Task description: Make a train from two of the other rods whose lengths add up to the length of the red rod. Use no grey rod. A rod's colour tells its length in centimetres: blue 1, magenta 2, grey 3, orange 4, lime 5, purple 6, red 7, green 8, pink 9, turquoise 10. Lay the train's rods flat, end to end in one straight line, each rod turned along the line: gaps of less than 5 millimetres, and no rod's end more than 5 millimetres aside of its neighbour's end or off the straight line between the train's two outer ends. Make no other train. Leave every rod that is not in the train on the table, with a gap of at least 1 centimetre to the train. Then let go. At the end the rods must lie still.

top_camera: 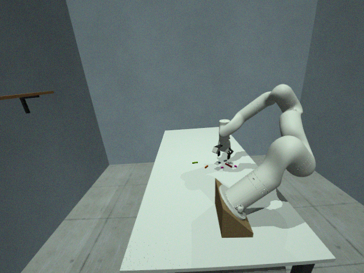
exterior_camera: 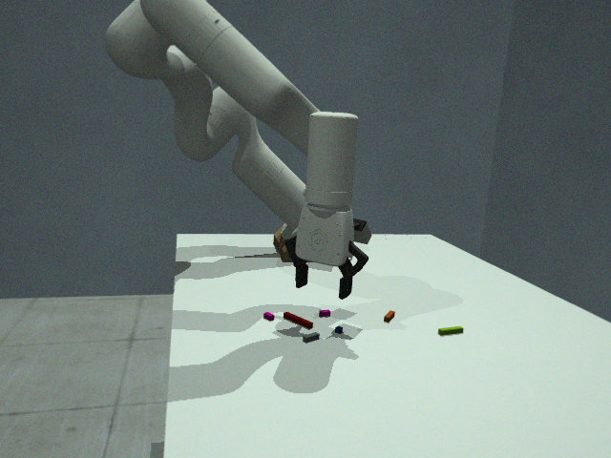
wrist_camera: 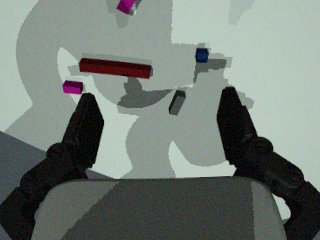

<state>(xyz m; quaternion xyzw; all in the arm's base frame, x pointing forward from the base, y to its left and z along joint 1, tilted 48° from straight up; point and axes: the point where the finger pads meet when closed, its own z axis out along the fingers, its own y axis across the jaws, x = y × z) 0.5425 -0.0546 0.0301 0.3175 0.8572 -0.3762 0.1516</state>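
My gripper (exterior_camera: 323, 286) is open and empty, hanging above a cluster of small rods; it also shows in the wrist view (wrist_camera: 159, 123) and in the top view (top_camera: 224, 154). Below it lie the red rod (exterior_camera: 297, 320) (wrist_camera: 115, 67), a grey rod (exterior_camera: 310, 337) (wrist_camera: 176, 102), a blue rod (exterior_camera: 338, 329) (wrist_camera: 202, 55) and two magenta rods (exterior_camera: 268, 316) (exterior_camera: 324, 312) (wrist_camera: 72, 87). An orange rod (exterior_camera: 389, 316) (top_camera: 206, 166) lies apart to the side. A lime rod (exterior_camera: 450, 330) (top_camera: 194, 162) lies farther out. All rods lie flat and separate.
The arm's base sits on a brown wedge block (top_camera: 230, 215) on the table. The table's edges (exterior_camera: 170, 344) are close to the rod cluster on one side. A wall shelf (top_camera: 24, 95) hangs far off.
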